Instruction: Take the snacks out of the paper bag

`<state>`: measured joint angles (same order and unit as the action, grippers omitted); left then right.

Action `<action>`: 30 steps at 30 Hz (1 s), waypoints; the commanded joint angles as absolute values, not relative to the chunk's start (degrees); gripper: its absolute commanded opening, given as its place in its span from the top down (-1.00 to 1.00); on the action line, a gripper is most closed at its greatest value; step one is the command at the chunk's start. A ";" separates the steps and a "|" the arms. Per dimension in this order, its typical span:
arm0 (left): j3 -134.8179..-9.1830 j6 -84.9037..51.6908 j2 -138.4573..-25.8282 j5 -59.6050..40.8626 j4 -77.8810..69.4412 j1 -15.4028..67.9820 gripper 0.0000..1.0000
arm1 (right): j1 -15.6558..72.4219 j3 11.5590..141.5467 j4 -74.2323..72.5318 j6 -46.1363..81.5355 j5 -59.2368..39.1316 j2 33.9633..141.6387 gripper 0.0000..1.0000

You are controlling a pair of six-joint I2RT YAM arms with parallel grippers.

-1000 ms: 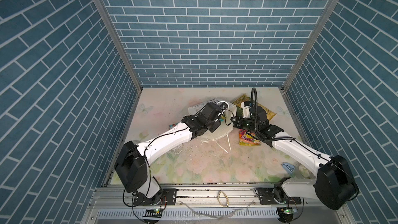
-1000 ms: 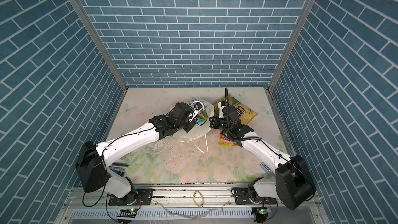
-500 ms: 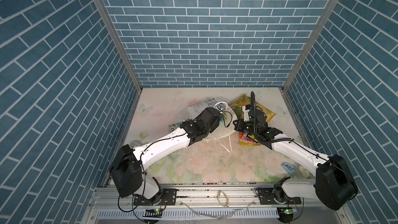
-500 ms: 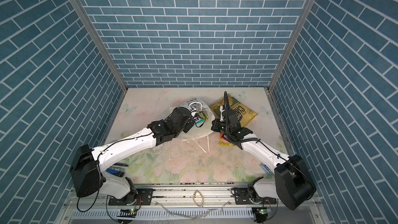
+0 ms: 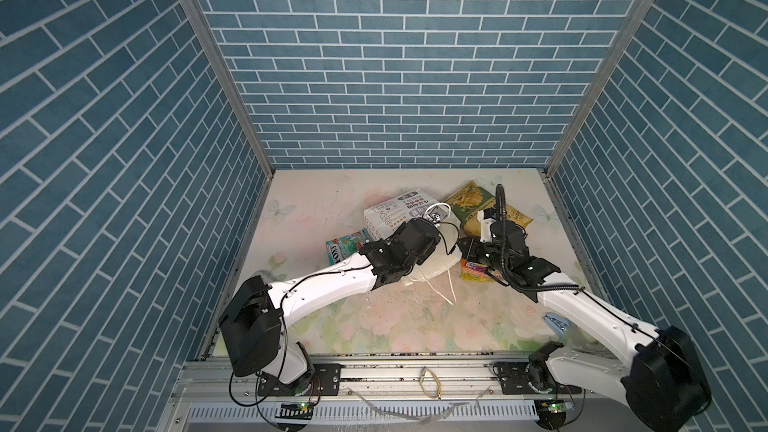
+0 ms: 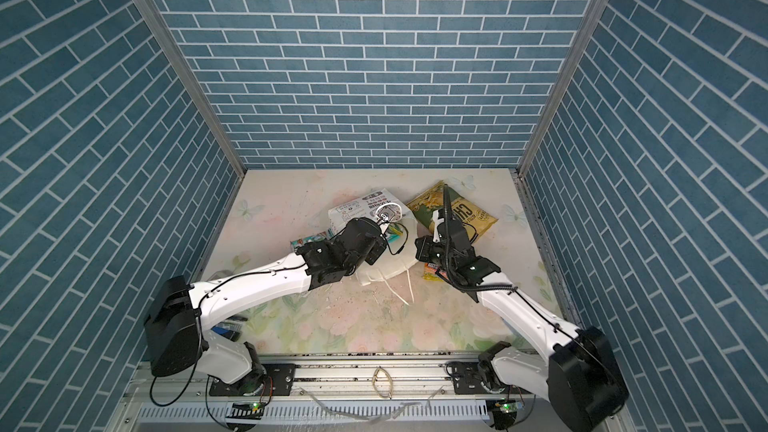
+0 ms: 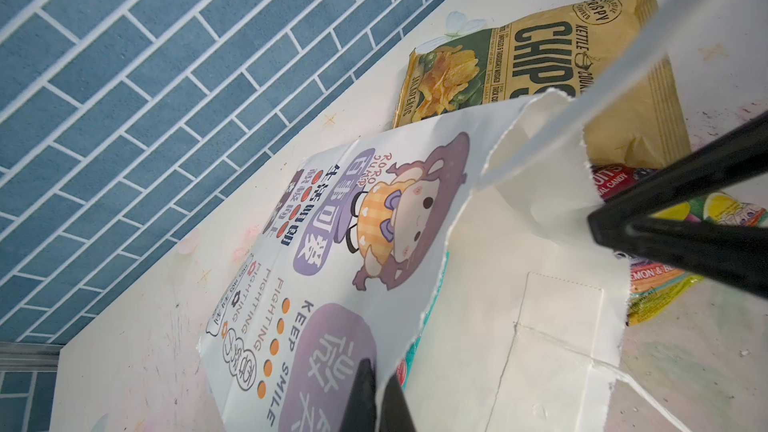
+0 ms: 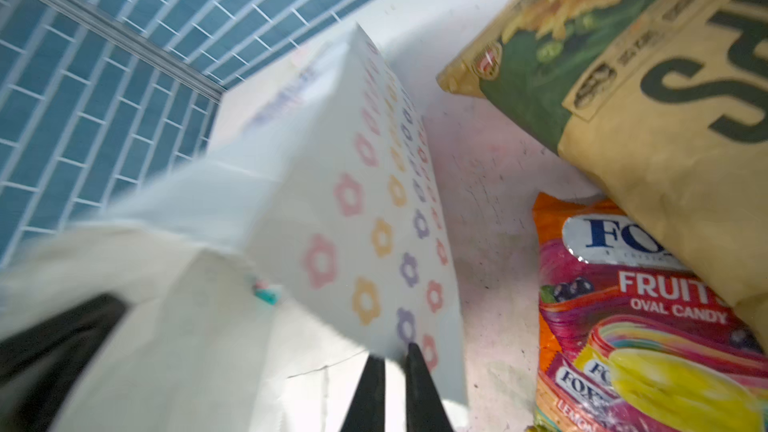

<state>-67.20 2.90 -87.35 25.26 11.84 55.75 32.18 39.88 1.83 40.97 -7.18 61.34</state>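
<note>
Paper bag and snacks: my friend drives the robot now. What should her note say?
Left pincer: shut on the paper bag's torn rim; bag lies on its side.
Right pincer: at the bag's rim, grip unclear.
Out: chips and an orange pouch right of the bag, a teal pouch left of it.
Left to do: a teal bit shows inside the bag; pull out what remains.
</note>
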 commanded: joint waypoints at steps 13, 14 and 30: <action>-70.21 0.12 -89.10 23.11 10.22 55.72 1.00 | 34.57 23.25 -37.65 75.31 -19.04 62.98 0.87; -70.29 0.26 -89.13 23.05 10.27 55.65 1.00 | 34.91 22.95 -40.29 76.43 -18.25 63.84 0.87; -69.48 2.36 -87.53 22.36 7.61 55.71 1.00 | 46.78 24.65 -66.37 99.88 2.15 84.99 0.59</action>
